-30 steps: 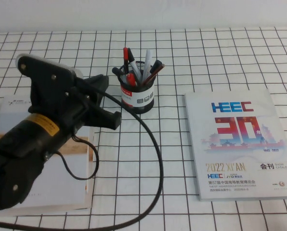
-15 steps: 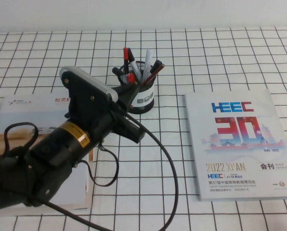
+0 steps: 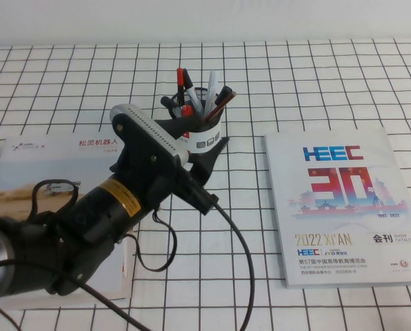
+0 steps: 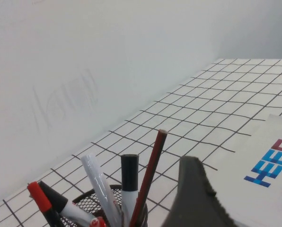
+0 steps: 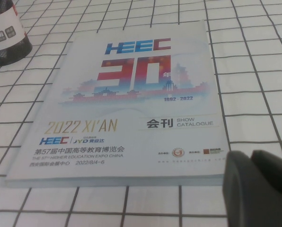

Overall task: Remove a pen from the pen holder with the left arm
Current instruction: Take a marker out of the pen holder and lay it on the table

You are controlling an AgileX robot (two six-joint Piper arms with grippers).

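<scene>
Pen holder, black mesh cup with a white label, stands upright near the middle of the gridded table. The pens are all in it, sticking up: red-capped marker, white pen, black marker, dark red pencil. None is gripped.

Left gripper is right at the holder's near side, jaws spread wide and holding nothing. Whether it touches the cup, cannot tell.

A booklet lies under the left arm. The catalogue lies flat to the right of the holder, apart from it.

Right gripper hangs short of the catalogue's near edge; only a dark part shows, so its state cannot be told.
</scene>
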